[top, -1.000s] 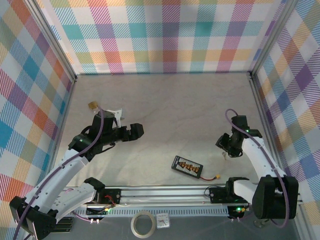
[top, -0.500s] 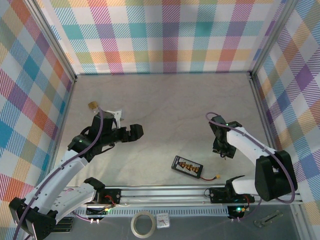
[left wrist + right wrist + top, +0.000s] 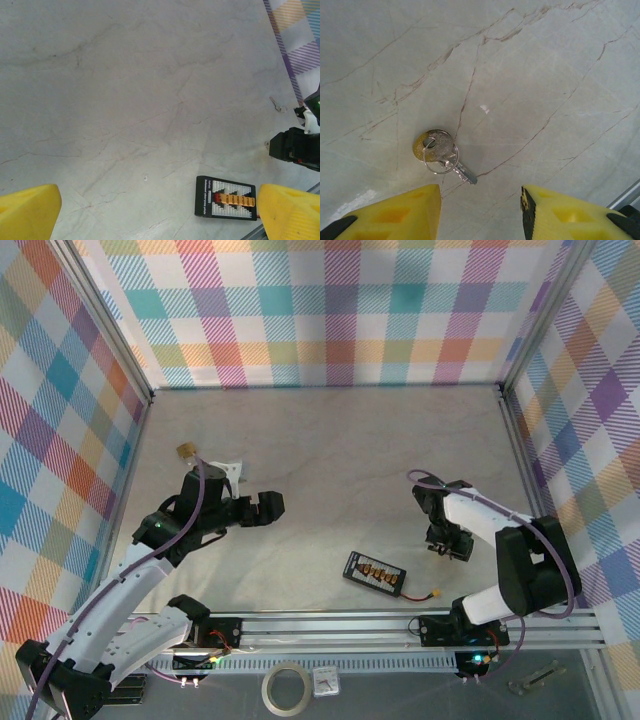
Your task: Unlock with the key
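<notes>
Key (image 3: 439,150), a single one, lies flat on the table (image 3: 545,75) below the half-open right hand (image 3: 480,202); left hand (image 3: 160,212) fully open

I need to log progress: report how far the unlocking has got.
Nothing is done yet: the key lies flat on the table, ungripped. In hand: the right gripper hovers open over it, ready to pick. Left: grasp the key, carry it to the brass lock across the table, insert and turn.

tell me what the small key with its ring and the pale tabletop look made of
Small gold-headed key: metal, brassy head with a silvery blade. Its thin wire ring: shiny, steel-looking metal. Pale veined tabletop: matte marble look; real stone or printed laminate, cannot tell.
</notes>
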